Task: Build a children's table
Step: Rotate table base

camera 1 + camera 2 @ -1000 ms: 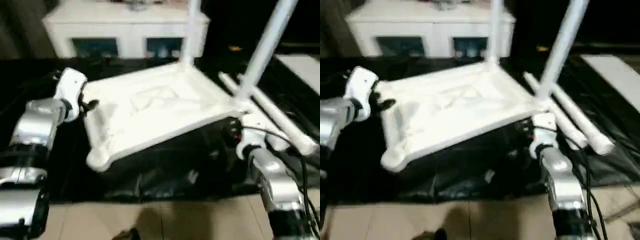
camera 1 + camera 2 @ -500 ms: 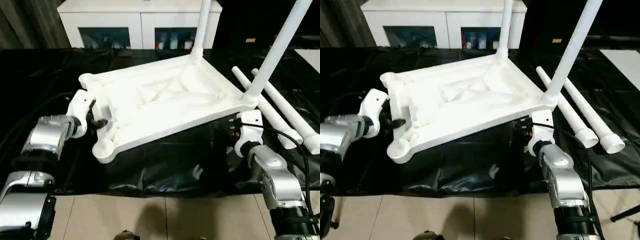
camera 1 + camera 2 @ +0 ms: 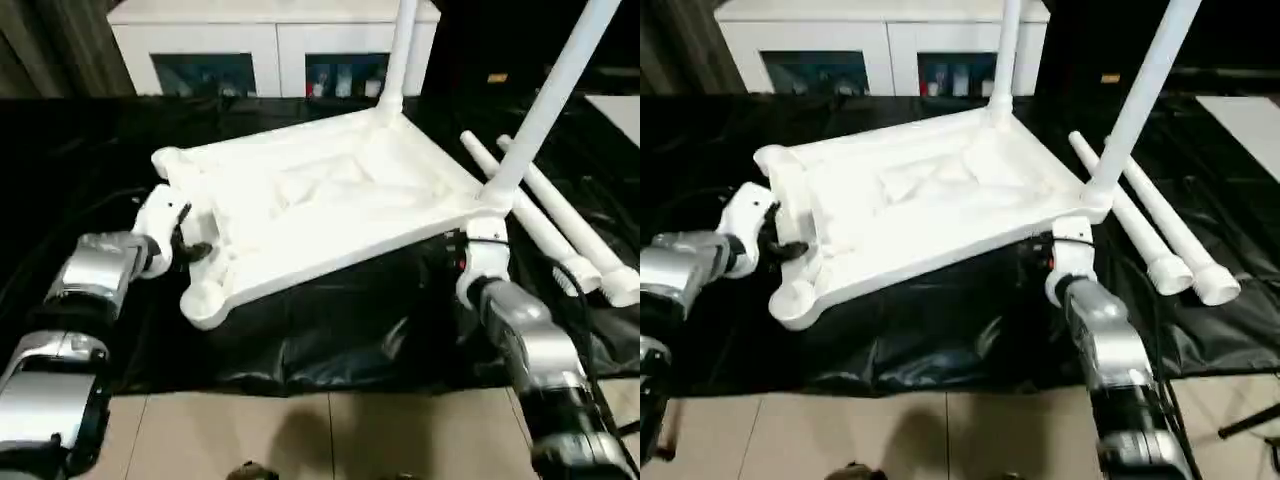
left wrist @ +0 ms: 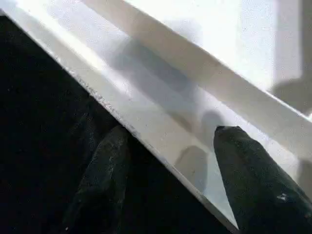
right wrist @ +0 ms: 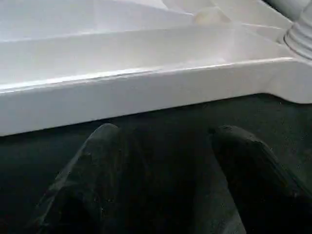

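in the left eye view the children's table is lying upside down and tilted on the black sheet, ribbed underside up, with two legs standing in the far and right corner sockets and two loose legs lying on the sheet beyond the right tool. the left tool is sitting at the table's left edge, between its two empty corner sockets, with its black fingers reaching onto the rim. the right tool is tucked just under the raised right corner, right below the socket carrying the slanting leg; from here i cannot tell how wide it stands. a white cabinet is standing well beyond both tools. in the right eye view the same layout is showing, the left tool touching the rim near the closest empty socket. in the left wrist view the left tool is straddling the table's thin white rim, one finger lying outside it over the black sheet and the other finger lying on the white inner face, but it is not gripping the table edge. in the right wrist view the right tool is standing wide and empty, both fingers resting over the black sheet just below the table's side wall, not touching it.
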Motion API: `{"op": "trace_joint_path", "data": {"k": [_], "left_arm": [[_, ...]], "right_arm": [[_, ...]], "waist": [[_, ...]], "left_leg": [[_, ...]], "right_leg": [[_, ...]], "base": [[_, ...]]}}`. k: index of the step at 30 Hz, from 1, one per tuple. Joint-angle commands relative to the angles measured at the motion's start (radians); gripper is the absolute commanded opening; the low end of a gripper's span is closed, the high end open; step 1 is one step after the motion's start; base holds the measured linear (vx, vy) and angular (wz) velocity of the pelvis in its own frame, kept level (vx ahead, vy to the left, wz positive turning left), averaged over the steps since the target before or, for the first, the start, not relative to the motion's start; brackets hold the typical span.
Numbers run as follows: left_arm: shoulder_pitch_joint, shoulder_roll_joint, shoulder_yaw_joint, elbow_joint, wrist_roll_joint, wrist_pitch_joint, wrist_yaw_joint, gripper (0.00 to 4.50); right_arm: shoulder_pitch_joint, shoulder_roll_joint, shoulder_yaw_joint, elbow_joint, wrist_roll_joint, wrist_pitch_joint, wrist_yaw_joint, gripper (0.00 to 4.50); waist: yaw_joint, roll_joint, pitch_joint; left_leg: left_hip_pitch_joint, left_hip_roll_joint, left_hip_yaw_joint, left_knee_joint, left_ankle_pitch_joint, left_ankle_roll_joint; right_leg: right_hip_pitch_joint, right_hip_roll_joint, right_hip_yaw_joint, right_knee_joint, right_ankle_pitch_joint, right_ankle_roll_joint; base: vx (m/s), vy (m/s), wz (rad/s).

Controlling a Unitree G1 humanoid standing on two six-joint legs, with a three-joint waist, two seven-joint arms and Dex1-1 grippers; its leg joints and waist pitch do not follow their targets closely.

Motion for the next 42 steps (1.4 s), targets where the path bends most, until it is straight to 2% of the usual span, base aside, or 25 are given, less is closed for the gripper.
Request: {"op": "trace_joint_path", "data": {"k": [1, 4, 5, 6, 7, 10, 11, 12, 13, 14, 15, 19, 20, 21, 22, 26, 27, 28, 29, 30, 31, 33, 35, 37, 42], "left_arm": [[0.029, 0.015, -0.049, -0.03, 0.029, 0.0, -0.07, 2.93], [0.049, 0.033, -0.085, -0.056, 0.047, -0.013, -0.11, 2.93], [0.084, 0.057, -0.122, -0.105, 0.061, -0.015, -0.16, 2.93], [0.102, 0.066, -0.135, -0.133, 0.062, -0.007, -0.184, 2.93], [0.128, 0.079, -0.151, -0.182, 0.059, 0.0, -0.219, 2.93], [0.162, 0.095, -0.167, -0.255, 0.042, 0.016, -0.265, 2.93], [0.176, 0.1, -0.172, -0.287, 0.034, 0.028, -0.282, 2.93], [0.2, 0.11, -0.181, -0.345, 0.02, 0.053, -0.307, 2.93], [0.214, 0.114, -0.186, -0.377, 0.012, 0.069, -0.318, 2.93], [0.224, 0.118, -0.19, -0.402, 0.007, 0.083, -0.328, 2.93], [0.241, 0.126, -0.2, -0.439, 0.004, 0.094, -0.342, 2.93], [0.292, 0.127, -0.216, -0.57, -0.014, 0.143, -0.349, 2.93], [0.294, 0.105, -0.209, -0.58, -0.018, 0.155, -0.322, 2.93], [0.281, 0.055, -0.175, -0.546, -0.016, 0.151, -0.249, 2.93], [0.279, 0.045, -0.168, -0.54, -0.016, 0.152, -0.232, 2.93], [0.233, -0.071, -0.053, -0.495, -0.033, 0.165, -0.045, 2.93], [0.218, -0.099, -0.02, -0.488, -0.049, 0.18, -0.011, 2.93], [0.2, -0.133, 0.023, -0.489, -0.079, 0.209, 0.021, 2.93], [0.2, -0.133, 0.023, -0.489, -0.079, 0.209, 0.021, 2.93], [0.189, -0.155, 0.051, -0.492, -0.097, 0.23, 0.04, 3.15], [0.175, -0.178, 0.085, -0.493, -0.111, 0.254, 0.067, 3.15], [0.161, -0.196, 0.116, -0.486, -0.117, 0.279, 0.086, 3.39], [0.155, -0.2, 0.125, -0.478, -0.111, 0.28, 0.095, 3.56], [0.157, -0.188, 0.122, -0.476, -0.098, 0.285, 0.081, 3.56], [0.169, -0.125, 0.102, -0.486, -0.083, 0.267, 0.035, 4.0]], "right_arm": [[-0.023, 0.001, 0.017, 0.055, -0.006, -0.019, 0.009, 3.23], [-0.055, 0.009, 0.029, 0.107, -0.006, -0.03, 0.033, 3.23], [-0.091, 0.023, 0.028, 0.164, -0.001, -0.063, 0.044, 3.23], [-0.11, 0.03, 0.025, 0.195, 0.0, -0.081, 0.049, 3.23], [-0.136, 0.039, 0.027, 0.238, -0.004, -0.104, 0.059, 3.23], [-0.169, 0.05, 0.034, 0.302, -0.014, -0.136, 0.073, 3.23], [-0.181, 0.055, 0.037, 0.326, -0.016, -0.149, 0.079, 3.23], [-0.195, 0.066, 0.044, 0.349, -0.017, -0.162, 0.091, 3.23], [-0.198, 0.072, 0.049, 0.351, -0.017, -0.164, 0.098, 3.23], [-0.202, 0.078, 0.054, 0.355, -0.016, -0.167, 0.104, 3.23], [-0.204, 0.088, 0.062, 0.351, -0.015, -0.171, 0.117, 3.23], [-0.212, 0.131, 0.097, 0.367, -0.023, -0.208, 0.172, 3.23], [-0.207, 0.142, 0.115, 0.364, -0.034, -0.216, 0.181, 3.23], [-0.202, 0.152, 0.129, 0.355, -0.037, -0.228, 0.196, 3.23], [-0.202, 0.155, 0.131, 0.357, -0.038, -0.233, 0.2, 3.23], [-0.212, 0.163, 0.124, 0.369, -0.048, -0.264, 0.187, 3.23], [-0.216, 0.161, 0.119, 0.371, -0.052, -0.265, 0.175, 3.23], [-0.222, 0.153, 0.107, 0.375, -0.054, -0.269, 0.166, 3.23], [-0.222, 0.153, 0.107, 0.375, -0.054, -0.269, 0.166, 3.23], [-0.227, 0.148, 0.099, 0.38, -0.055, -0.273, 0.16, 3.23], [-0.231, 0.139, 0.091, 0.386, -0.057, -0.275, 0.155, 3.23], [-0.234, 0.126, 0.083, 0.393, -0.056, -0.28, 0.152, 3.23], [-0.235, 0.119, 0.078, 0.397, -0.055, -0.282, 0.151, 3.23], [-0.232, 0.111, 0.069, 0.396, -0.055, -0.283, 0.154, 3.23], [-0.222, 0.105, 0.062, 0.392, -0.058, -0.284, 0.163, 3.23]], "waist": [[0.0, 0.004, -0.079], [-0.004, 0.005, -0.082], [-0.002, 0.006, -0.085], [-0.009, 0.004, -0.083], [-0.012, 0.007, -0.084], [-0.027, 0.007, -0.079], [-0.032, 0.003, -0.08], [-0.032, 0.005, -0.078], [-0.035, 0.001, -0.076], [-0.035, 0.001, -0.076], [-0.034, 0.001, -0.076], [-0.037, 0.001, -0.074], [-0.039, -0.003, -0.073], [-0.039, -0.002, -0.071], [-0.037, -0.001, -0.071], [-0.028, -0.004, -0.069], [-0.022, -0.002, -0.07], [-0.019, 0.001, -0.069], [-0.017, -0.001, -0.07], [-0.014, -0.003, -0.072], [-0.012, -0.001, -0.075], [-0.011, -0.003, -0.079], [-0.012, -0.004, -0.083], [-0.013, -0.004, -0.086], [-0.016, -0.002, -0.087]], "left_leg": [[0.017, 0.038, -0.006, -0.071, -0.109, -0.004], [0.014, 0.038, -0.006, -0.067, -0.064, 0.018], [0.016, 0.043, -0.007, -0.065, -0.046, 0.031], [0.009, 0.042, -0.008, -0.067, -0.05, 0.032], [0.013, 0.042, -0.007, -0.067, -0.061, 0.03], [0.014, 0.04, -0.005, -0.068, -0.089, 0.032], [0.011, 0.043, -0.006, -0.069, -0.095, 0.032], [0.013, 0.043, -0.004, -0.07, -0.114, 0.03], [0.01, 0.045, -0.002, -0.071, -0.109, 0.035], [0.01, 0.045, -0.002, -0.071, -0.109, 0.035], [0.016, 0.046, 0.001, -0.069, -0.115, 0.036], [0.019, 0.047, 0.002, -0.071, -0.142, 0.033], [0.018, 0.045, 0.003, -0.071, -0.14, 0.034], [0.021, 0.043, 0.005, -0.072, -0.159, 0.029], [0.024, 0.043, 0.006, -0.072, -0.168, 0.026], [0.03, 0.044, 0.009, -0.072, -0.208, 0.018], [0.036, 0.045, 0.01, -0.071, -0.219, 0.017], [0.036, 0.044, 0.011, -0.071, -0.227, 0.014], [0.034, 0.045, 0.01, -0.072, -0.226, 0.015], [0.027, 0.045, 0.008, -0.073, -0.213, 0.013], [0.023, 0.044, 0.004, -0.073, -0.19, 0.014], [0.02, 0.043, 0.006, -0.069, -0.149, 0.028], [0.015, 0.04, 0.006, -0.064, -0.106, 0.043], [0.008, 0.038, 0.006, -0.06, -0.065, 0.075], [0.011, 0.041, 0.006, -0.058, -0.059, 0.103]], "right_leg": [[0.057, -0.065, 0.038, -0.06, 0.017, -0.246], [0.059, -0.064, 0.036, -0.052, 0.077, -0.261], [0.059, -0.07, 0.036, -0.047, 0.107, -0.274], [0.062, -0.069, 0.035, -0.045, 0.107, -0.277], [0.061, -0.069, 0.034, -0.046, 0.096, -0.28], [0.06, -0.064, 0.034, -0.051, 0.066, -0.291], [0.063, -0.069, 0.035, -0.048, 0.055, -0.297], [0.061, -0.069, 0.034, -0.053, 0.014, -0.294], [0.062, -0.068, 0.035, -0.053, -0.001, -0.297], [0.062, -0.068, 0.035, -0.053, -0.001, -0.297], [0.058, -0.068, 0.037, -0.054, -0.014, -0.297], [0.054, -0.065, 0.038, -0.057, -0.043, -0.294], [0.054, -0.063, 0.038, -0.058, -0.046, -0.294], [0.051, -0.06, 0.038, -0.062, -0.076, -0.292], [0.05, -0.06, 0.038, -0.064, -0.086, -0.291], [0.046, -0.061, 0.041, -0.072, -0.146, -0.28], [0.039, -0.061, 0.042, -0.077, -0.166, -0.275], [0.04, -0.062, 0.042, -0.077, -0.177, -0.274], [0.04, -0.063, 0.042, -0.079, -0.181, -0.271], [0.043, -0.062, 0.041, -0.074, -0.172, -0.265], [0.046, -0.061, 0.038, -0.07, -0.144, -0.259], [0.047, -0.059, 0.038, -0.065, -0.081, -0.262], [0.05, -0.057, 0.036, -0.059, -0.015, -0.271], [0.052, -0.057, 0.033, -0.051, 0.061, -0.283], [0.05, -0.057, 0.03, -0.049, 0.083, -0.299]], "base": [[0.0, 0.0, 0.0], [0.0, 0.0, 0.0], [0.0, 0.0, 0.0], [0.0, 0.0, 0.0], [0.0, 0.0, 0.0], [0.0, 0.0, 0.0], [0.0, 0.0, 0.0], [0.0, 0.0, 0.0], [0.0, 0.0, 0.0], [0.0, 0.0, 0.0], [0.0, 0.0, 0.0], [0.0, 0.0, 0.0], [0.0, 0.0, 0.0], [0.0, 0.0, 0.0], [0.0, 0.0, 0.0], [0.0, 0.0, 0.0], [0.0, 0.0, 0.0], [0.0, 0.0, 0.0], [0.0, 0.0, 0.0], [0.0, 0.0, 0.0], [0.0, 0.0, 0.0], [0.0, 0.0, 0.0], [0.0, 0.0, 0.0], [0.0, 0.0, 0.0], [0.0, 0.0, 0.0]]}}
